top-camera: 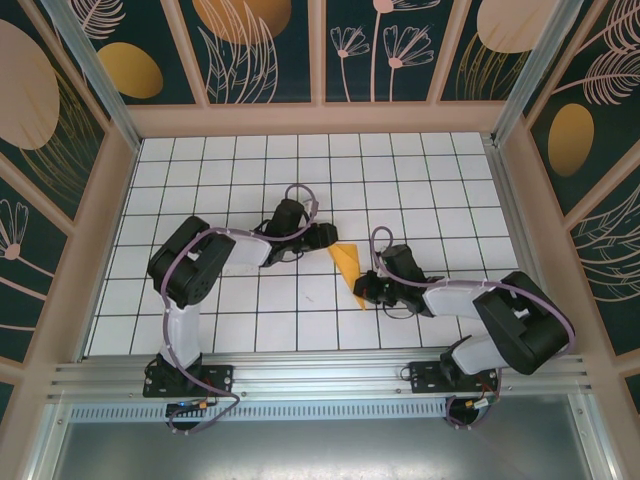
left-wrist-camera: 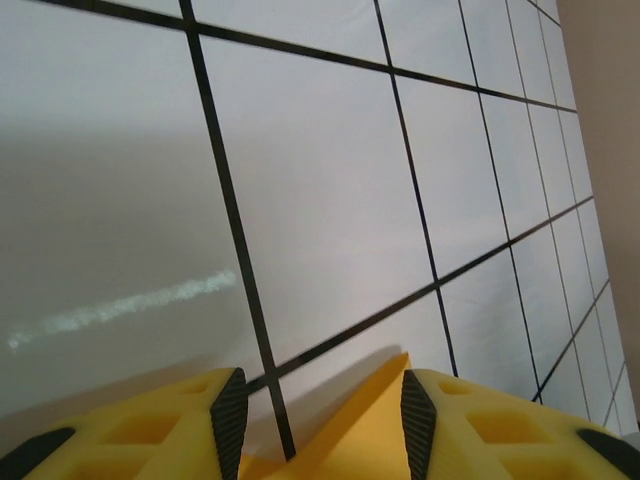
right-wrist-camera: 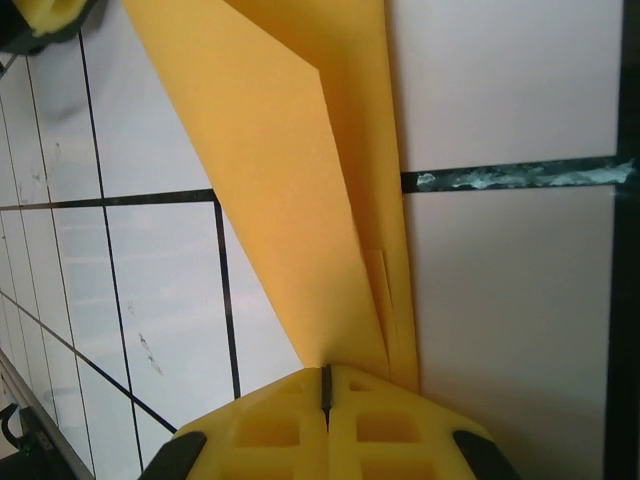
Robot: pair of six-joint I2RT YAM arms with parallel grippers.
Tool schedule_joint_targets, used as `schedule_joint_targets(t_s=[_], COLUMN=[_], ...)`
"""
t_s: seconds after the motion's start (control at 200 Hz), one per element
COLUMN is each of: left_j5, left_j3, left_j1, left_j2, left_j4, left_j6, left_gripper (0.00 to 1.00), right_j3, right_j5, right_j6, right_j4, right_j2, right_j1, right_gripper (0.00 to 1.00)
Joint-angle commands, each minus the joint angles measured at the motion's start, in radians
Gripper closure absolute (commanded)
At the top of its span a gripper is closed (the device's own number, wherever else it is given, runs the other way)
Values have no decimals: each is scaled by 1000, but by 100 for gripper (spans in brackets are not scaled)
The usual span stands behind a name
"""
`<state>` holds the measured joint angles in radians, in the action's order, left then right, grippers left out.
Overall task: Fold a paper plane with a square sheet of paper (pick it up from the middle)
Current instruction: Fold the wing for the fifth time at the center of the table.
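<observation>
On the tabletop [top-camera: 250, 180], right tool [right-wrist-camera: 327, 385] clamps the folded paper [right-wrist-camera: 300, 150]; left tool [left-wrist-camera: 322, 410], jaws apart, is drawing away from its wide end.

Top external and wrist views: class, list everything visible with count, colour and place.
folded orange-yellow paper sheet: one, orange-yellow, table centre
white tiled table top: one, black grid lines, under everything
patterned wall panels: several, dark teal, around the table
metal rail: one, silver, near edge
left arm, right arm: two, black-and-white, at the rail
left gripper: one, yellow fingers, part open, by the corner of the paper's wide end
right gripper: one, yellow fingers, shut on the paper
</observation>
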<state>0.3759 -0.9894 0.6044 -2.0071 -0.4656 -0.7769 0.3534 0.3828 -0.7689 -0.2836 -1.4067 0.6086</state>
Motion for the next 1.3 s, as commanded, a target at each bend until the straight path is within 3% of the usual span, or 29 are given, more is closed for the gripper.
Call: schedule_joint_targets(t_s=[0.0,0.255,0.761,1.026,1.296], left_j5=[-71,-71,-7,22,62], left_j3=[-56,-126,132,226,249], left_j1=[-46,-64,-61,-59,-20], left_j2=[-35,34,287,366,349], left_j4=[130,236,138,64,38], left_j6=[75,128,33,-32,-58], left_gripper=[53,50,49,49,49], right_j3=[-57,-62,-18,44,49], right_j5=[-53,-61,-64,-111,-268], right_j6=[-16,-21,-12,15,7], right_j4=[164,136,148,252,371], right_j2=[-14,-5,89,250,390], right_j1=[10,16,37,51,28], right_gripper=[97,97,93,84,72])
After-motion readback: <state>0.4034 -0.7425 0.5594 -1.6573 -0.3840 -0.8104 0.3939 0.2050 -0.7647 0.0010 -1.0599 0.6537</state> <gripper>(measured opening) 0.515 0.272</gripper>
